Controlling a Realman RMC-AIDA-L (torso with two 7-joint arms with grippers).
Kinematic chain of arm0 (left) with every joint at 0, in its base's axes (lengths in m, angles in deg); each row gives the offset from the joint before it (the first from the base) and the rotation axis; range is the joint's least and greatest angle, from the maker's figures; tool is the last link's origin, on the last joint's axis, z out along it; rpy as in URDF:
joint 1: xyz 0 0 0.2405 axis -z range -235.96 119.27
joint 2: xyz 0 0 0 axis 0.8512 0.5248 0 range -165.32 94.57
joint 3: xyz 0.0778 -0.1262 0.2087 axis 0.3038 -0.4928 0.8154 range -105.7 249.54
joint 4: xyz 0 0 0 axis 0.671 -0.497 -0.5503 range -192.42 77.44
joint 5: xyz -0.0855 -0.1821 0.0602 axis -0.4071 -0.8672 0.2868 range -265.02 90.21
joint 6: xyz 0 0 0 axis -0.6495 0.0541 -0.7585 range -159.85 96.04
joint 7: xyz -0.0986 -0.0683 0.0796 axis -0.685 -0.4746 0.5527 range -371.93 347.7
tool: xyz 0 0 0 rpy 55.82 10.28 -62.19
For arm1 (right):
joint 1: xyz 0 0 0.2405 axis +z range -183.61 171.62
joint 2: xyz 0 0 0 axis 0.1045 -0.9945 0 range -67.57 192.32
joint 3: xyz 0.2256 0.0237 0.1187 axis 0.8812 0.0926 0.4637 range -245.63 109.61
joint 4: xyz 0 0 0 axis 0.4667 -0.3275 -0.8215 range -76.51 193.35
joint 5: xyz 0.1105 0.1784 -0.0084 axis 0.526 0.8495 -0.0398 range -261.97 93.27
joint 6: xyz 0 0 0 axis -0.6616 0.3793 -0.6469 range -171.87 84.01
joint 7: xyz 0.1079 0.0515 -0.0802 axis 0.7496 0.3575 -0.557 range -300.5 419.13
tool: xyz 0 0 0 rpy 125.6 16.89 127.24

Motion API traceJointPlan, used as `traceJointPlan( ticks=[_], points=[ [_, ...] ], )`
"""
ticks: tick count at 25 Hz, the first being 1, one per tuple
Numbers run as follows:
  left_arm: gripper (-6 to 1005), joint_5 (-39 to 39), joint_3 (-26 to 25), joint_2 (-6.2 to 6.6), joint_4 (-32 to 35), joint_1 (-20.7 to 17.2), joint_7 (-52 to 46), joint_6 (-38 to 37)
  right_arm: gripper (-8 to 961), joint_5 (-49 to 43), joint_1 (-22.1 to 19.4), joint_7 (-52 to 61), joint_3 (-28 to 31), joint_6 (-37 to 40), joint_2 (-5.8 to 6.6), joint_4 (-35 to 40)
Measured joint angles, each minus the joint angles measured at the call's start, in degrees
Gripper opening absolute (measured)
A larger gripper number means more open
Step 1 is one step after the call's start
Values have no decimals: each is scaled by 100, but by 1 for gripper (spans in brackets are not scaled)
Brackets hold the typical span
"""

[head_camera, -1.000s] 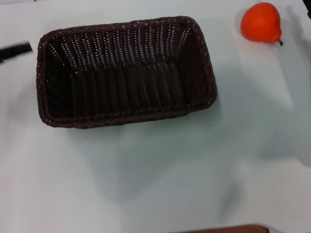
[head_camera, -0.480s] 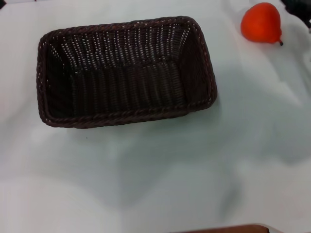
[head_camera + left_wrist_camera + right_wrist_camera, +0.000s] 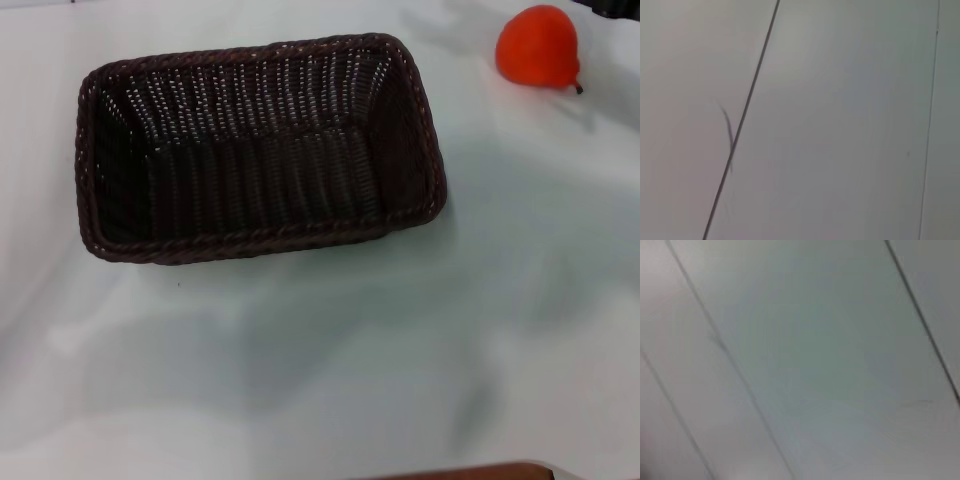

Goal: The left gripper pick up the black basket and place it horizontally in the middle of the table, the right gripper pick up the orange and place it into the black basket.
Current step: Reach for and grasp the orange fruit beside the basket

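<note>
The black basket (image 3: 258,148) lies lengthwise across the white table (image 3: 400,350) in the head view, left of centre, open side up and empty. The orange (image 3: 538,46) rests on the table at the far right, apart from the basket, with its short stem pointing right. A dark piece of my right gripper (image 3: 612,6) shows at the top right edge, just beyond the orange and not touching it. My left gripper is out of view. Both wrist views show only pale flat surfaces with thin dark lines.
A brown strip (image 3: 470,470) runs along the near edge of the table. Bare table lies in front of the basket and between the basket and the orange.
The left gripper's black bar, beside the basket's left end one second ago, has withdrawn up and out of view. The dark right arm piece has shifted at the top right. Basket and orange have not moved.
</note>
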Motion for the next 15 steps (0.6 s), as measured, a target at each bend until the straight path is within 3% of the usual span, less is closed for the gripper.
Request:
traceJointPlan(
  ticks=[4, 10, 15],
  points=[
    [578, 8, 26, 6, 84, 36, 16, -35, 860, -1906, -2, 1016, 824, 162, 77, -804],
    [579, 9, 31, 6, 192, 40, 33, -68, 859, -4912, 169, 2573, 2294, 231, -124, -1894],
    [579, 21, 30, -1, 253, 36, 28, -116, 858, -6364, 435, 3343, 2741, 319, -143, -2186]
  ],
)
